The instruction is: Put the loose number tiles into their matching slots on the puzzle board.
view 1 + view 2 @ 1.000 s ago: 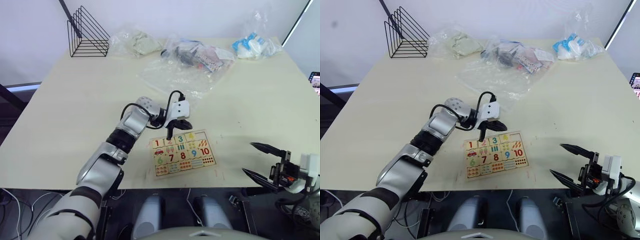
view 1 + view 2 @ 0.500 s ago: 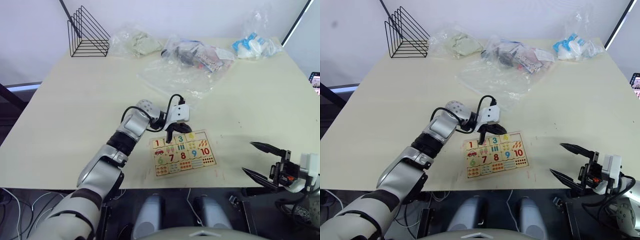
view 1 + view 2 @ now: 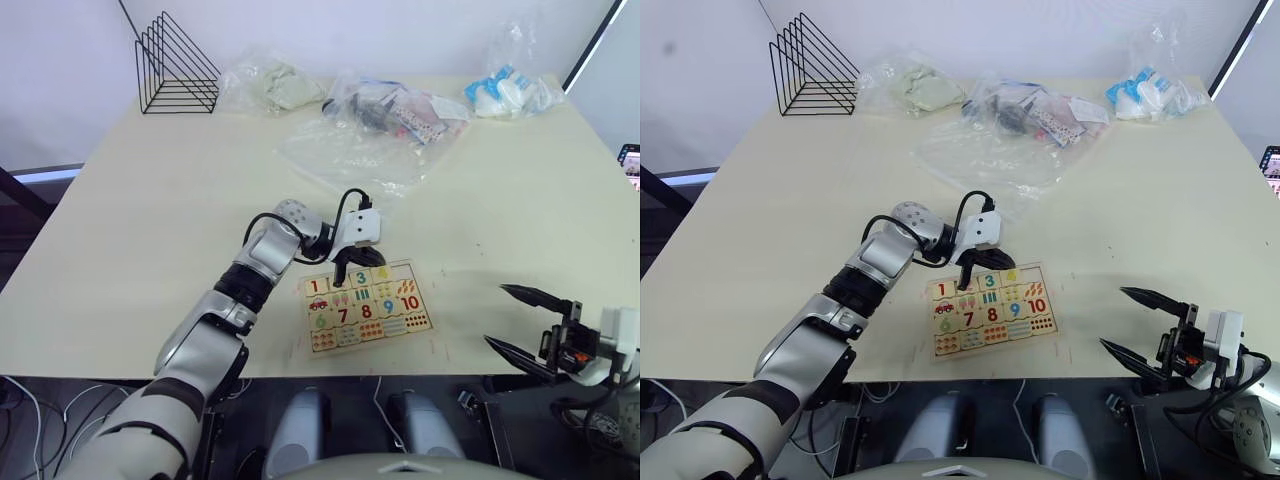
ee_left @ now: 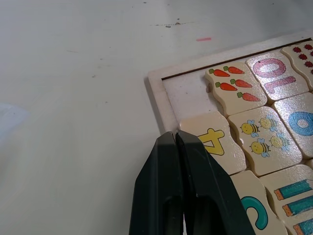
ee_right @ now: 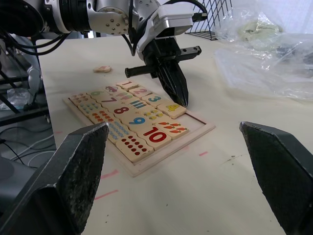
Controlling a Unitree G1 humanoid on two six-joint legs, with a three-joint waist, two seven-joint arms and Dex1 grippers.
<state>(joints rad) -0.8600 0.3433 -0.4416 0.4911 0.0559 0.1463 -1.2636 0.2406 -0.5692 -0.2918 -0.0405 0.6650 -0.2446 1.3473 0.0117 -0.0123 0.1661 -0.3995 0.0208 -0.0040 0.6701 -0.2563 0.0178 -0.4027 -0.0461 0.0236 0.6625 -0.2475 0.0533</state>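
The left arm reaches forward across the cream tabletop [image 3: 150, 230], its left claw [image 4: 175, 142] pressed together, tips at the far rim of the flat light-wood puzzle board [image 3: 366, 305] beside the pale wooden yellow 4 tile [image 4: 213, 139]. The corner slot [image 4: 188, 95] next to it lies bare. The right claw [image 3: 520, 320] hangs spread over the tabletop by the near edge. Clear plastic bags [image 3: 350, 150] and a black wire rack [image 3: 175, 70] sit at the far side.

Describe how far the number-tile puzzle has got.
Done: tiles 1, 2 and 3 sit in the top row of the puzzle board. In hand: the shut left hand touches the 4 tile. Left: the corner slot is empty, and one loose tile, digit unreadable, lies on the table.
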